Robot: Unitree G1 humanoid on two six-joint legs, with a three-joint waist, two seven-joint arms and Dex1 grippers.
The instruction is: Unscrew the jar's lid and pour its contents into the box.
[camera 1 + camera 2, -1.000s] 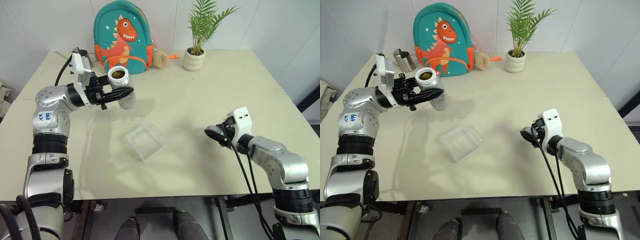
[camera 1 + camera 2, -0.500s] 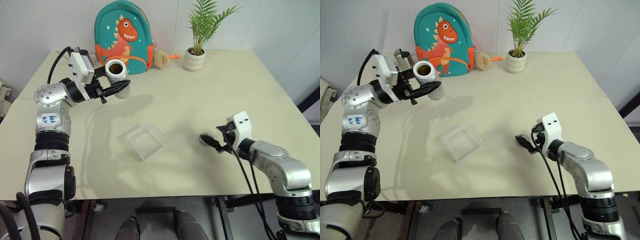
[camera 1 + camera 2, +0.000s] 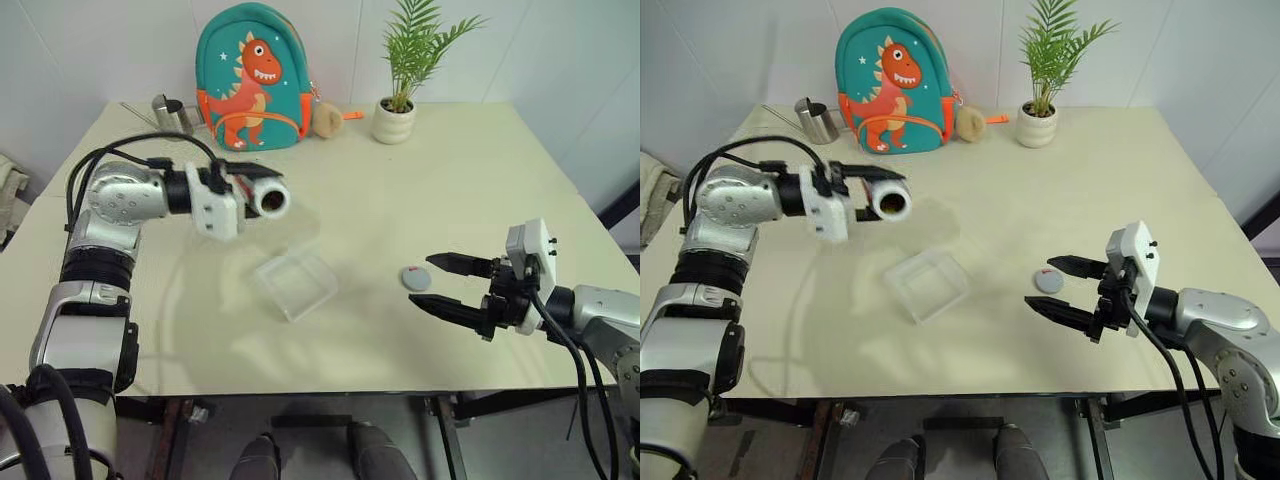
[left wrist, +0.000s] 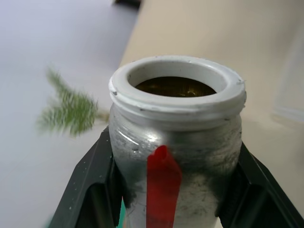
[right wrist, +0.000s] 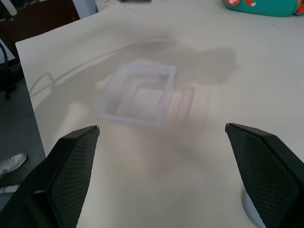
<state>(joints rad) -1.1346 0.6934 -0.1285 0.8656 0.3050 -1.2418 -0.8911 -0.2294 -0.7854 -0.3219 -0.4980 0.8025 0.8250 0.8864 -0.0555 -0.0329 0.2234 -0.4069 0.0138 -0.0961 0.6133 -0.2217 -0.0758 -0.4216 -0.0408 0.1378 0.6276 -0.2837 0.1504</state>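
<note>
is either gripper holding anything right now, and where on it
The left gripper holds the open jar by the sides of its body, one of its fingers on each side. The right gripper is open and empty, the lid lying on the table.

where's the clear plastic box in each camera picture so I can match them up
Left eye view: the box sits mid-table, below the tipped jar.
Right eye view: the box lies centre, left of the lid.
Left wrist view: cannot tell.
Right wrist view: the box is upper middle.
Shared landmark: the dinosaur backpack.
</note>
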